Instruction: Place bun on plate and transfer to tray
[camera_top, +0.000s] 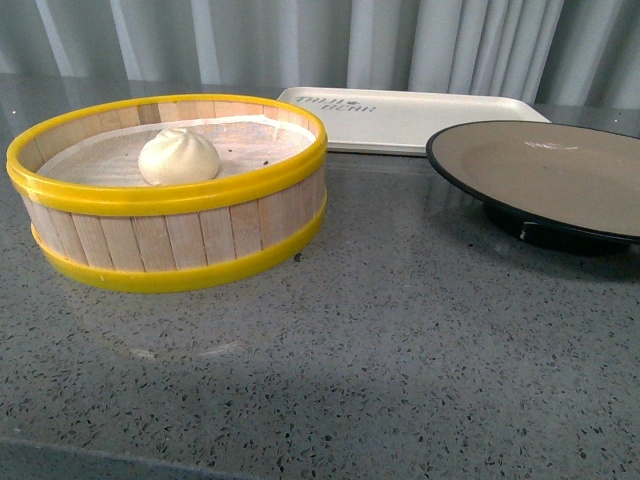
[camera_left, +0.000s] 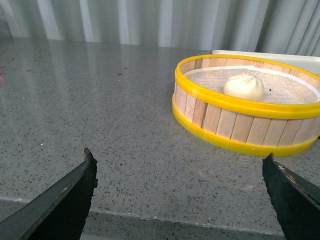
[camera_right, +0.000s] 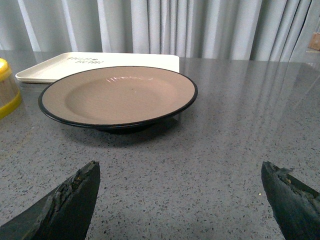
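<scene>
Nearest my wrist cameras, the left tool (camera_left: 179, 153) and right tool (camera_right: 180, 163) are both spread wide, gripping nothing, low over the bench (camera_top: 380, 360). Beyond the left one I see the bun (camera_top: 179, 157) sitting inside the steamer basket (camera_top: 170, 240). Beyond the right stands the plate (camera_top: 540, 165), with the tray (camera_top: 420, 120) just behind it.

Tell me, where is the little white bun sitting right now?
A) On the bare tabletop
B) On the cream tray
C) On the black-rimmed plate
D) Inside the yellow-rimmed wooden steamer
D: the bun rests on the liner inside the wooden steamer, while the plate beside it holds nothing.
</scene>
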